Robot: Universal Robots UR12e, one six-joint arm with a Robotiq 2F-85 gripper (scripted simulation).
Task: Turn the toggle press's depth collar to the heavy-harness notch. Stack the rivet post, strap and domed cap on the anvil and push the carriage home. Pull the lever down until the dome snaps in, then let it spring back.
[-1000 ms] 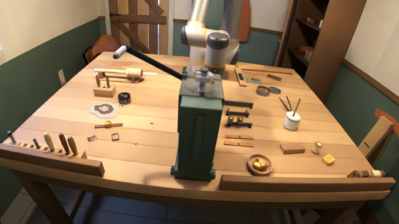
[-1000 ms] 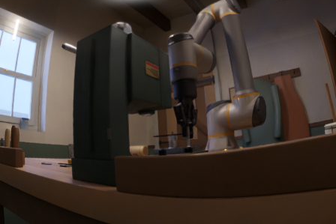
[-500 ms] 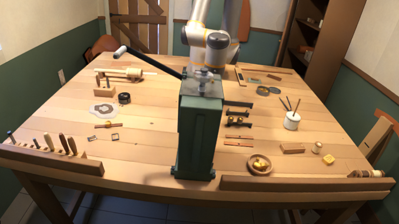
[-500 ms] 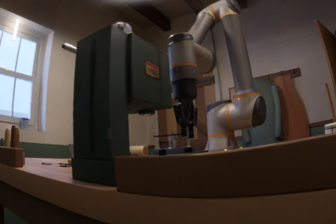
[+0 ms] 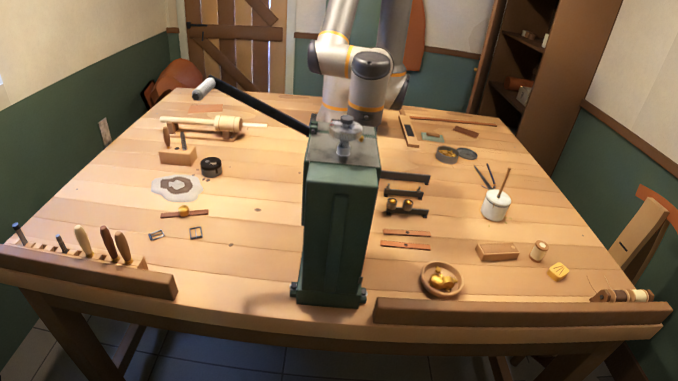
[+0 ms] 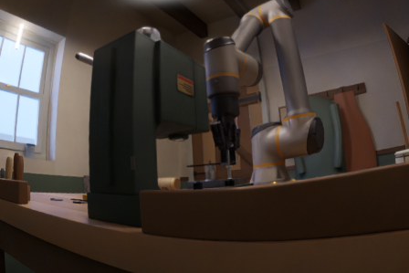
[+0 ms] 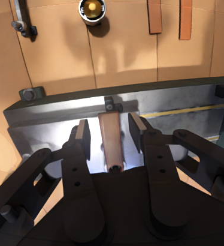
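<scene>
A brown leather strap (image 7: 111, 141) lies on the steel carriage plate (image 7: 157, 117) of the toggle press, its near end, with a punched hole, directly below my gripper (image 7: 109, 131). The gripper is open and holds nothing; the strap sits between its fingers. The green press body (image 5: 340, 217) stands at the table's centre with its depth collar (image 5: 345, 131) on top and its black lever (image 5: 250, 102) raised to the left. In the second side camera the gripper (image 6: 228, 156) hangs just behind the press, close above the carriage.
The press column stands right beside the gripper. Beyond the carriage two more straps (image 7: 169, 18) and a domed cap in a holder (image 7: 92, 9) lie on the table. A low wooden rail (image 5: 520, 311) runs along the table's front edge.
</scene>
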